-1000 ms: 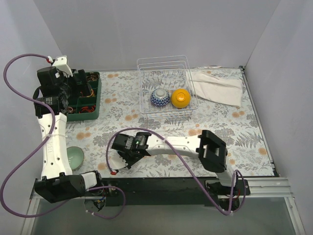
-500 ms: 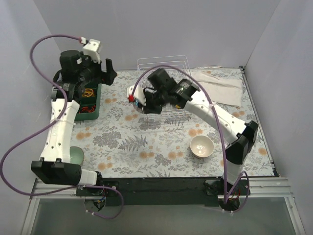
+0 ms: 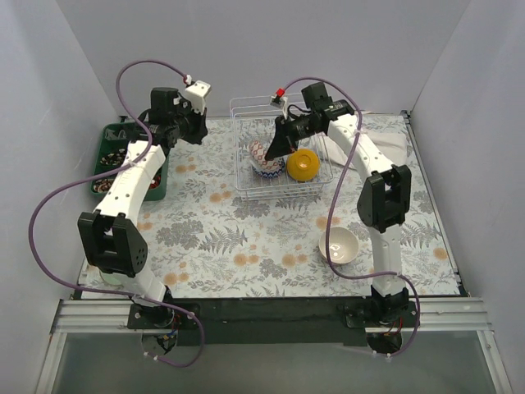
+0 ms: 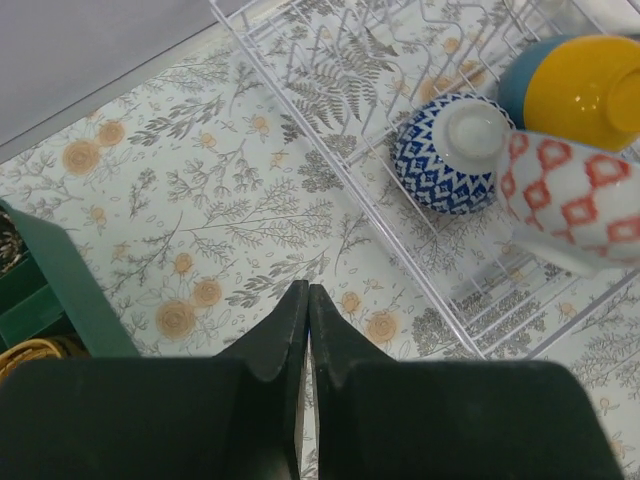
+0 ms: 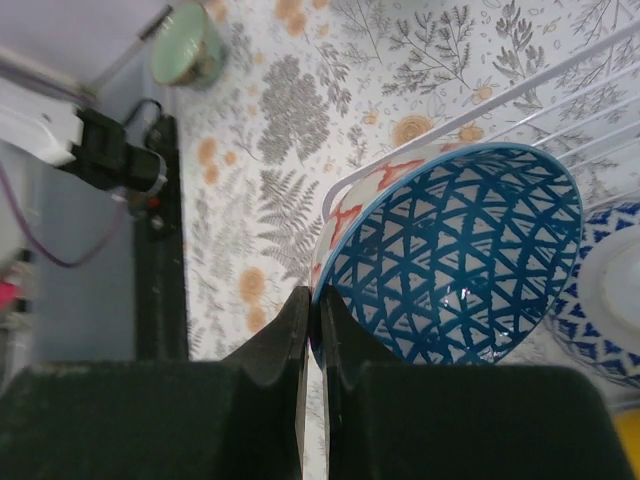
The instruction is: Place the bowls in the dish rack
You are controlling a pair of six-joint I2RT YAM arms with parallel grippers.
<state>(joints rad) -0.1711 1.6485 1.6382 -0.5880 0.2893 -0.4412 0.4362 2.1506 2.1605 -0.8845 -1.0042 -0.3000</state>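
Top external: the right gripper (image 3: 272, 152) is clamped on the rim of the red-patterned round bowl with a blue-triangle inside (image 3: 257, 153). It now hangs inside the white wire dish rack (image 3: 287, 186), up from low over the table a second ago.
Meaning: third bowl nearly loaded, not yet let go.
Left gripper (image 4: 305, 310): pinched shut, empty, swung from the dark green tray (image 3: 160, 185) towards the rack.
Room: the blue-patterned bowl (image 3: 269, 170) sits just beside; back rows look open.
Outside: white bowl (image 3: 339, 245), pale green bowl (image 5: 188, 45).

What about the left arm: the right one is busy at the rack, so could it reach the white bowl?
Probably yes, at a stretch: the left gripper is shut and empty, and only the rack's front left corner lies between it and the white bowl. The right arm stands close beside it, though.
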